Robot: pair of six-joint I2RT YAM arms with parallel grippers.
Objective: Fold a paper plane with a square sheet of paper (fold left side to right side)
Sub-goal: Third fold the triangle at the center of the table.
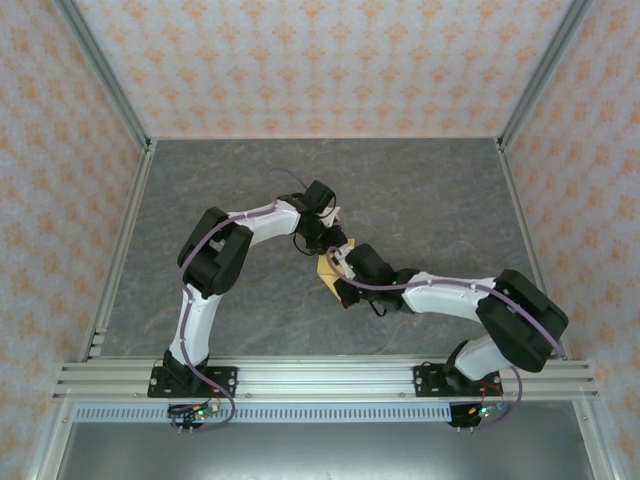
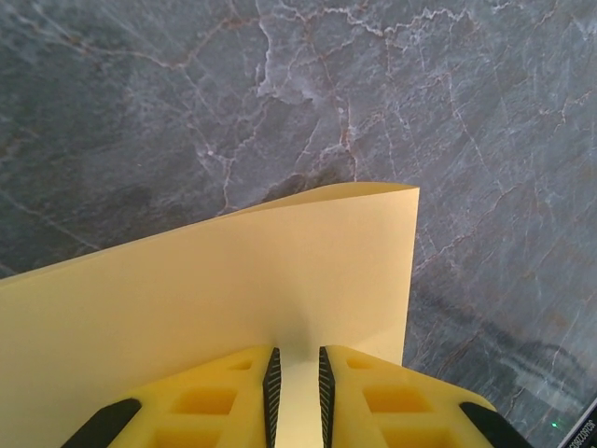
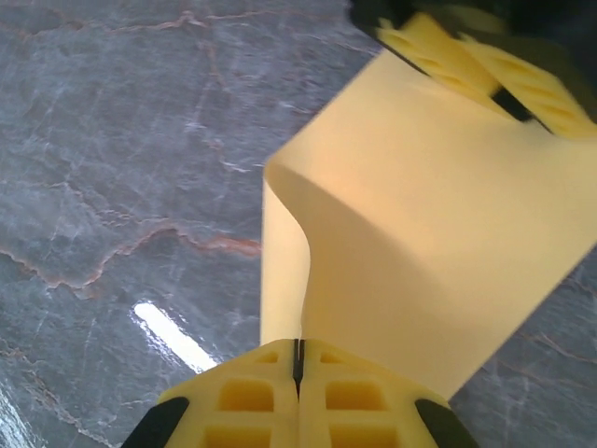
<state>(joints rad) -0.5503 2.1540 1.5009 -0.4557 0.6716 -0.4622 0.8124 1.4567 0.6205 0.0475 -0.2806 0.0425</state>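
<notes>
Both arms reach in over the middle of the table [image 1: 440,190], and their wrists almost meet. The sheet [image 3: 420,233] lies between them on the grey marbled top, with only the part held by the right gripper lifted and curled over.

Left gripper [image 2: 296,359]: its two yellow fingers [image 2: 215,397] stand close, with a thin slot between them. Flat paper shows through that slot, and this gripper is pressing the sheet down on the table. In the left wrist view the paper spreads away from the fingers as a broad flat panel. It has one straight edge on the right. At the far corner there is a slight curl, where a second layer peeks out from behind.

Right gripper [image 3: 298,359]: its fingers are pressed together with only a hairline seam between them, clamped on the near edge of the sheet. In the right wrist view the paper rises from this pinch and bends in a soft rounded curve on the left. It then stretches up and right to the left gripper, which holds it down at the top of that view. The bend is rounded, not pressed flat.

Top view: I see a small yellow patch between the two wrists, near the table's centre. The grippers cover most of the sheet here, so I cannot tell from this view how far it is folded.
</notes>
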